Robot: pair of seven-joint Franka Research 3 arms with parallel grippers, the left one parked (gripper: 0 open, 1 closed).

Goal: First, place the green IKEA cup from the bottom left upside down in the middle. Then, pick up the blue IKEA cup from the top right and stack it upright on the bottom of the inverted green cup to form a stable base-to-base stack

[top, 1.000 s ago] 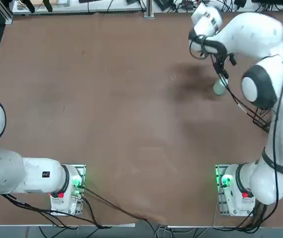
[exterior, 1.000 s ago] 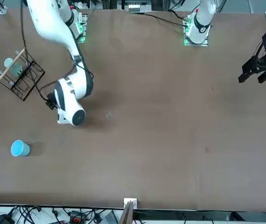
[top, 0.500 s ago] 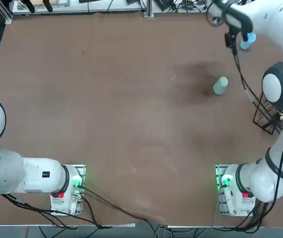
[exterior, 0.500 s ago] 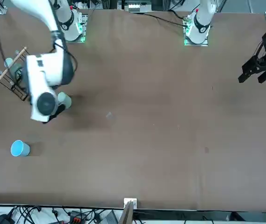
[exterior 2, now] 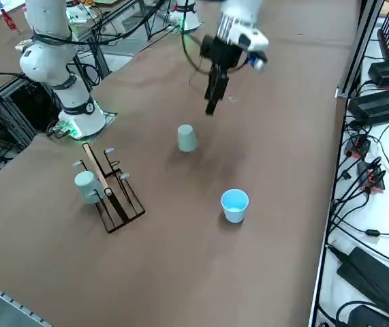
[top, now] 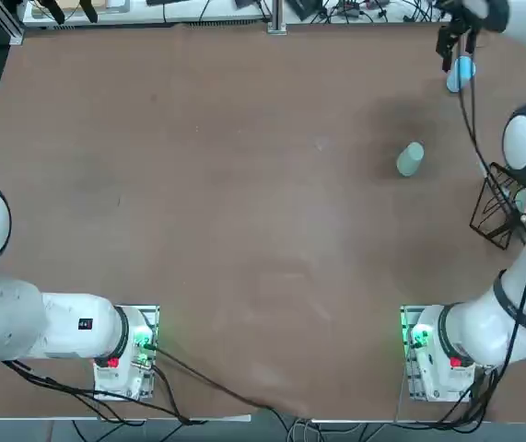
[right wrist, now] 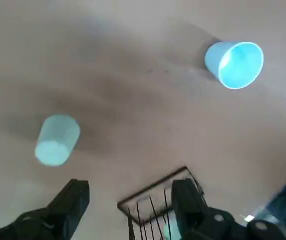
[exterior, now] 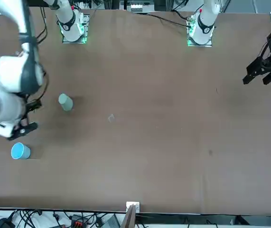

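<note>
green cup [exterior 2: 187, 138] stands inverted on the counter [exterior 2: 174, 272], first half apparently done. blue cup [exterior 2: 234, 205] upright, well apart from it; stacking remains. claw [right wrist: 129, 200] wide, empty, above the counter.

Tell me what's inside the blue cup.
Nothing shows inside the blue cup: its open mouth faces up, and only bare inner wall is seen. The deepest part of its floor can't be made out.
</note>
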